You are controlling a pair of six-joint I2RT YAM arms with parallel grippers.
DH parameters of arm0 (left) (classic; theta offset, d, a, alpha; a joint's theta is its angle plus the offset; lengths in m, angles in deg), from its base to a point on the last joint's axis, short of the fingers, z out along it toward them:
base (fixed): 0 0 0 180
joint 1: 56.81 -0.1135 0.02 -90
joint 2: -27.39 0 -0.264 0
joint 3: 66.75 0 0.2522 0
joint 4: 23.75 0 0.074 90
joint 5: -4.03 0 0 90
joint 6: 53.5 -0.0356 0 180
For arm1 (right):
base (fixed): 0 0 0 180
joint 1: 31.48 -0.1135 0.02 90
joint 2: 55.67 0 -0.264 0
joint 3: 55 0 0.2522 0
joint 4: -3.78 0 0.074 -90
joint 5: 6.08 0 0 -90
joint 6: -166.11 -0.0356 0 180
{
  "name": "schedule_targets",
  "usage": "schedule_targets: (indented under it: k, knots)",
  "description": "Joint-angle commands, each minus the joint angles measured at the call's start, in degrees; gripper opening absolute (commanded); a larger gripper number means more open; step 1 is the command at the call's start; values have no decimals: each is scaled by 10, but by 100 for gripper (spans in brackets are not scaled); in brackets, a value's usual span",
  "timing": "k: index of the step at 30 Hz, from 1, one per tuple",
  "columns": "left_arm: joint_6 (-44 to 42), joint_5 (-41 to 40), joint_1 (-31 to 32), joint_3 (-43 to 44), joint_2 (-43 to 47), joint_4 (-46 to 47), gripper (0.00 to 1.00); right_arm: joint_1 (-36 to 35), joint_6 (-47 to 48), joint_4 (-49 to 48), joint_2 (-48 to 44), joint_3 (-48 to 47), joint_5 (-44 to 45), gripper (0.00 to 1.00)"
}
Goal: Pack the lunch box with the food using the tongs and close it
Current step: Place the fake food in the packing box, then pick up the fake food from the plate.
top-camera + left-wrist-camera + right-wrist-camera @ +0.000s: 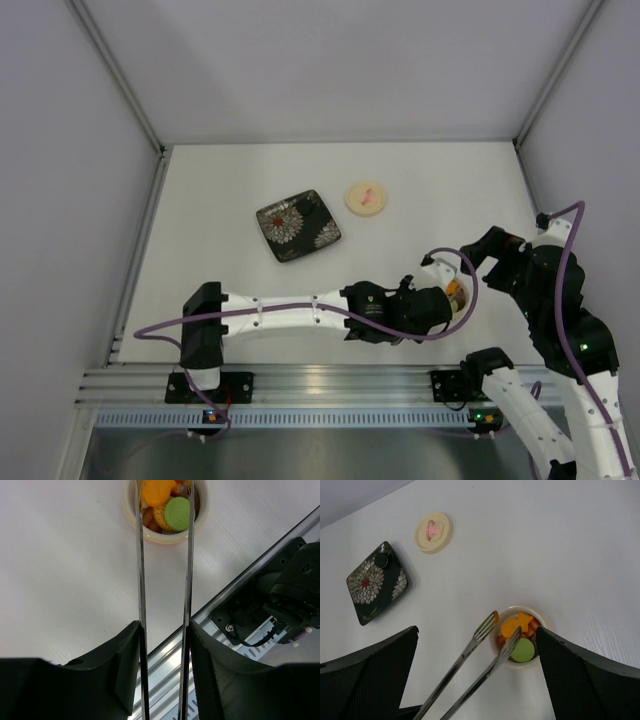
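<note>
Two thin arms of the tongs [140, 580] run out from between my left gripper [164, 645]. Its fingers [127, 670] press on them from both sides, so the jaws are clamped on the tongs, which stay spread in a narrow V. The tongs reach to the lunch box [131, 510], which stands upright on the table [230, 180] near the front rail [240, 600], close to the right arm's base.

From the right wrist, one tong tip lies at the box's left rim and the other over the food [515, 626]; I cannot tell whether either touches anything. The box is open and holds an orange star-like piece, a round green piece [522, 650], a cream biscuit-like piece [160, 516] and some brown bits under them.

My right gripper [476, 645] hangs above the box, its jaws wide apart with nothing between them but the view down onto the box and tong tips.

The lid [434, 532] lies flat on the table, pink mark up, well apart from the box towards the far side. Just beside it is the dark flowered plate [370, 587], with one small dark round piece [381, 559] on the corner nearest the lid.
</note>
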Motion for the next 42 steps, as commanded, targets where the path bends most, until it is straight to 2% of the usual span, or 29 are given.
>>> schedule_targets:
  k: [1, 5, 10, 11, 14, 19, 31, 42]
  knots:
    - [0, -63, -2, -2, 81, -1, 47, 8, 3, 13, -4, -13, 12, 99]
    - [9, -74, -45, -34, 138, -16, 47, 8, 1, 11, -4, -11, 9, 99]
    - [19, -64, -184, -127, 207, -4, 47, 8, 2, 10, -4, -12, 8, 100]
    - [20, -62, -234, -141, 222, 0, 47, 8, 3, 10, -4, -13, 7, 99]
    - [15, -61, -315, -177, 234, 4, 47, 8, 4, 9, 0, -14, 4, 99]
    - [8, -31, -404, -213, 217, 32, 47, 8, 5, 7, 4, -16, 0, 99]
    - [-4, 4, -450, -216, 131, 69, 47, 8, 10, 14, 3, -23, 5, 99]
    - [-16, 13, -467, -203, 102, 79, 47, 8, 12, 13, 7, -24, 7, 99]
